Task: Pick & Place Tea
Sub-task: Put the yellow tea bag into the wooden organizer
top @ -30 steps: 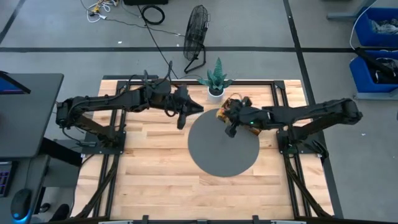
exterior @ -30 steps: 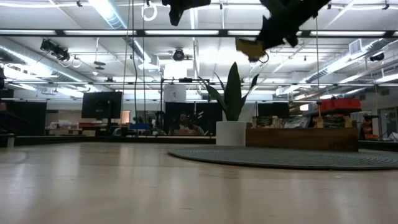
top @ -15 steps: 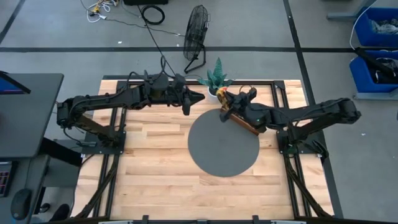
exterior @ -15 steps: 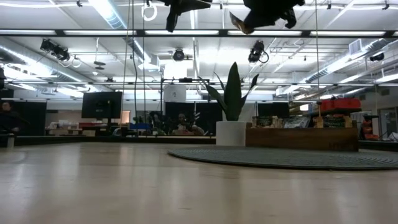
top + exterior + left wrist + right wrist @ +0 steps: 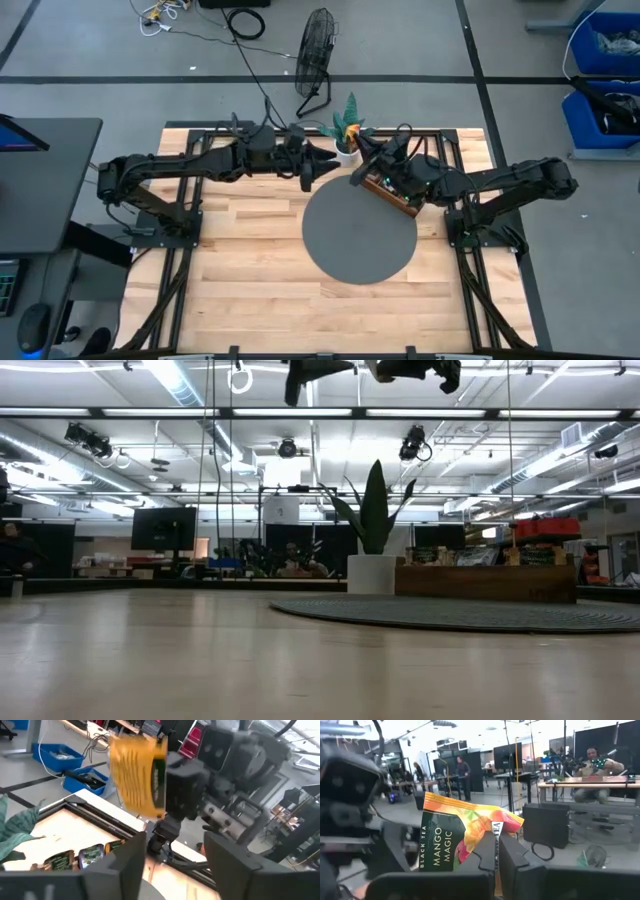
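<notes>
Both arms nearer, right fingers pinching orange sachet, left fingers apparently spread.

— Where do we have our arms?

— Both raised and stretched inward, meeting near the far middle of the desk. Our left gripper points at the right one, its fingers spread apart.

— And our right gripper?

— Clamped on an orange sachet, held up facing the left gripper.

— Are the two touching?

— They sit just beside each other; from overhead we can't quite tell whether they make contact.
</notes>
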